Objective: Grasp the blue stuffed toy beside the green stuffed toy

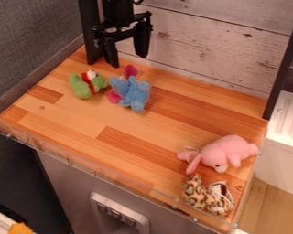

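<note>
Plainly, the black gripper (128, 60) hung with its jaws spread and nothing between them, and the blue plush toy (137, 93) with magenta parts lay near, at their six o'clock. The green plush toy (84, 87) sat at eight o'clock; the pink plush toy (225, 151) and leopard-print toy (198, 194) lay well apart, toward five. There was one of each, four toys on the wooden surface (75, 119).

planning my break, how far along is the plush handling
Nothing looks clearly done: the green plush, blue plush, pink plush and leopard-print plush all lie on the wooden counter. Nothing is in hand; the gripper hangs open and empty. Any handling of these four probably remains.
</note>
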Controlling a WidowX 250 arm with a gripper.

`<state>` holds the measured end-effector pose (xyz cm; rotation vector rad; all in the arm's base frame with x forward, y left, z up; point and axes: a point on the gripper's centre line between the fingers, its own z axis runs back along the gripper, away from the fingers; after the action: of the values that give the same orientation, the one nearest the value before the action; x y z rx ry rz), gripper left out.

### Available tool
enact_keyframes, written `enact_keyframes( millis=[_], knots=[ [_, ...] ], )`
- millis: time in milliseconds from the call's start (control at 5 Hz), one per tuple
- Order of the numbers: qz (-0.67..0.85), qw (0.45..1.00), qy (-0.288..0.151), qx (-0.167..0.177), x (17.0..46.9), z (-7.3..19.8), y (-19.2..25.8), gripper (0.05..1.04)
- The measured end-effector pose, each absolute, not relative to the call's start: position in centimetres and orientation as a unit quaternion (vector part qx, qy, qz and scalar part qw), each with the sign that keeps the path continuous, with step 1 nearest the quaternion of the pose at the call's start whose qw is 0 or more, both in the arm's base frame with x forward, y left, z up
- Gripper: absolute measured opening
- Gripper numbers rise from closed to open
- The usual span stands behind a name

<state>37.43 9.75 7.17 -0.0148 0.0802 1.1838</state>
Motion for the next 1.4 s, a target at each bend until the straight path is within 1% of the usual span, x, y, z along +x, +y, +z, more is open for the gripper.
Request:
enact_keyframes(
  millis=[200,400,600,800,1000,1200,1400],
  knots=[
    [0.577,0.816,0.039,-0.006,38.2,6.7,9.9,1.0],
    [0.542,0.84,0.039,-0.007,38.6,6.9,9.3,0.998],
    [0.474,0.88,0.042,-0.006,38.7,6.7,8.6,0.998],
    [0.412,0.91,0.046,-0.006,38.3,5.7,8.1,0.998],
    [0.392,0.918,0.049,-0.006,37.6,4.3,7.7,0.996],
    [0.412,0.91,0.042,-0.007,37.7,3.6,7.3,0.998],
    [0.463,0.886,0.037,-0.011,38.1,2.7,7.1,0.998]
  ],
)
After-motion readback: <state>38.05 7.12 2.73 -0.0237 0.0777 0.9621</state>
